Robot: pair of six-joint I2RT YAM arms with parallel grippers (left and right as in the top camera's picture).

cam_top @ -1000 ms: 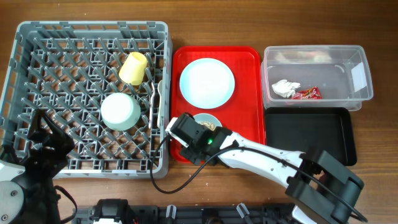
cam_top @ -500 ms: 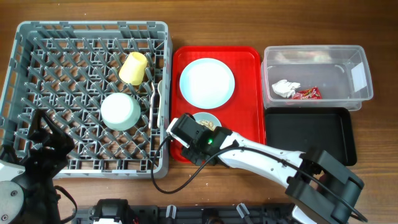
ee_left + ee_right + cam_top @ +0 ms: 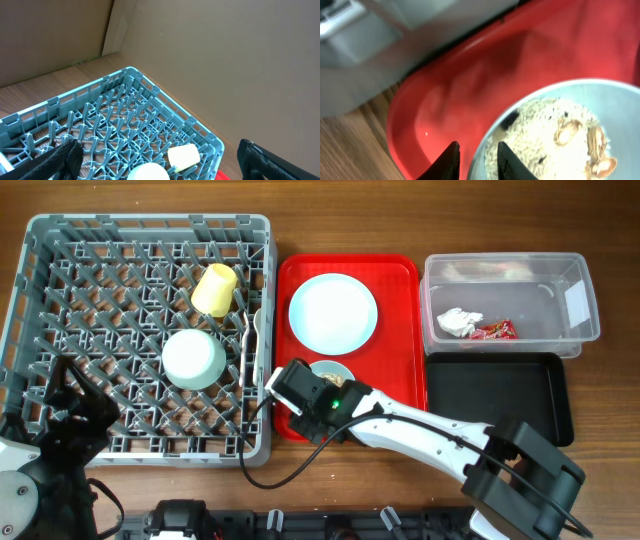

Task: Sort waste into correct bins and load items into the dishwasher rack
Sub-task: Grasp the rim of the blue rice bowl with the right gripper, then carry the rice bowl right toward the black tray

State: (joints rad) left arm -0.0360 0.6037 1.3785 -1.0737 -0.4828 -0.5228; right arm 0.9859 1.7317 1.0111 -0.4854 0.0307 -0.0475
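My right gripper [image 3: 477, 150] hangs low over the red tray [image 3: 400, 380]. Its fingers straddle the near rim of a pale blue bowl [image 3: 335, 370] holding rice scraps [image 3: 545, 130]: one finger is inside and one outside, with a gap to the rim, so it is open. A light blue plate [image 3: 333, 313] lies behind the bowl. In the grey rack [image 3: 140, 228] a yellow cup [image 3: 215, 290] lies on its side beside an upturned pale blue bowl [image 3: 194, 358]. My left gripper [image 3: 160, 167] is wide open and empty above the rack's front left.
A clear tub [image 3: 510, 272] at the right holds a crumpled napkin [image 3: 459, 322] and a red wrapper [image 3: 493, 331]. A black tray [image 3: 500, 402] lies in front of it. The right arm [image 3: 420, 430] stretches across the table's front edge.
The right wrist has stayed in place over the bowl's rim. The left arm and all the objects stay where they were.
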